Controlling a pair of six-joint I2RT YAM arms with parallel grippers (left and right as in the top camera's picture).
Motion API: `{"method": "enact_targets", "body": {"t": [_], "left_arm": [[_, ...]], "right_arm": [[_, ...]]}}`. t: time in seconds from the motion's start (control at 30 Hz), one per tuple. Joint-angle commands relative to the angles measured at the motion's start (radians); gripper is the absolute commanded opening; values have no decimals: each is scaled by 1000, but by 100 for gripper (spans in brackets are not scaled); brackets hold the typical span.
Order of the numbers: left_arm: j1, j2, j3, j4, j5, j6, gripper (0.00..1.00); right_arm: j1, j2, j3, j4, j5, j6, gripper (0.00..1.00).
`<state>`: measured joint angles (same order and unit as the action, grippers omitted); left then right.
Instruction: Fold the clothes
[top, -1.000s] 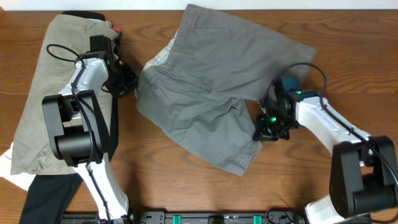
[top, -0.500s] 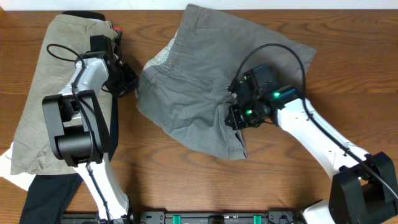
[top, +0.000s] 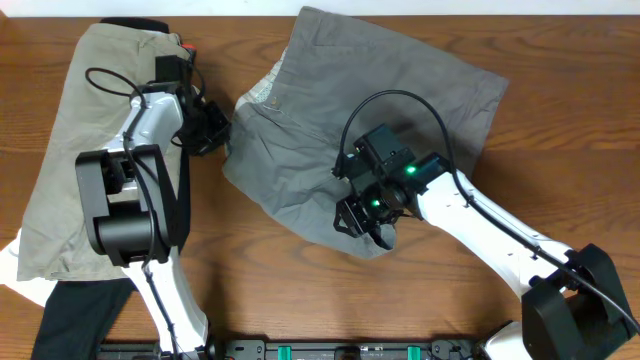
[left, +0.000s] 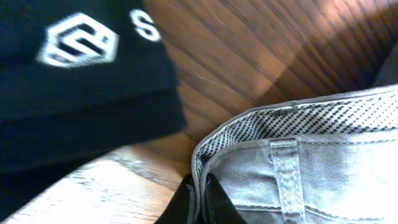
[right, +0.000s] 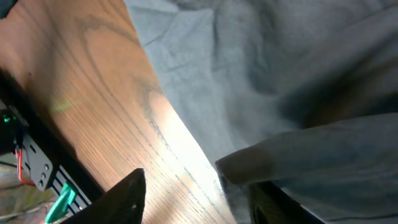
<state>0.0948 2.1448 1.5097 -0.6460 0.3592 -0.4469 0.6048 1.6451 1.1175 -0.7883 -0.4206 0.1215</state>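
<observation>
Wooden table (top: 280, 290) with grey shorts (top: 390, 90), left claw (left: 200, 202) tight on their waistband (left: 298, 121), right claw (right: 199, 196) spread.

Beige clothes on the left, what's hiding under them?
A black garment pokes out from under the bottom edge of the beige garment, and something white shows at its lower left corner. How far they reach underneath is covered, so I cannot tell.

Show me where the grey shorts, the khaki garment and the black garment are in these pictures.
grey shorts (top: 400, 90), overhead view, on the flat upper panel.
khaki garment (top: 50, 150), overhead view, on its middle.
black garment (top: 75, 318), overhead view, on the part near the lower left corner.
</observation>
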Motion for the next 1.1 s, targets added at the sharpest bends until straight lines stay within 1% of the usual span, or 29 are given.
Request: {"method": "enact_targets", "body": {"t": [0.0, 0.13, 0.23, 0.37, 0.57, 0.67, 0.8, 1.0, 1.07], "left_arm": [[-6, -10, 3, -1, -5, 10, 6], [-6, -10, 3, 0, -5, 29, 6], [-6, -10, 3, 1, -5, 29, 6], [-6, -10, 3, 4, -5, 29, 6], [-6, -10, 3, 3, -5, 36, 6], [-6, -10, 3, 3, -5, 36, 6], [-6, -10, 3, 3, -5, 36, 6], [-6, -10, 3, 0, -5, 36, 6], [-6, -10, 4, 0, -5, 36, 6]], "right_arm": [[-30, -6, 30, -29, 13, -3, 54], [-77, -32, 68, -138, 37, -4, 53], [-85, -37, 60, -220, 90, -26, 50], [-59, -36, 4, -245, 96, -28, 49], [-28, -36, -127, -245, 122, 69, 45], [-27, -36, -181, -205, 125, 102, 45], [-11, -36, -247, -82, 125, 146, 43], [34, -36, -350, 82, 117, 239, 40], [45, -36, -374, 125, 117, 270, 36]]}}
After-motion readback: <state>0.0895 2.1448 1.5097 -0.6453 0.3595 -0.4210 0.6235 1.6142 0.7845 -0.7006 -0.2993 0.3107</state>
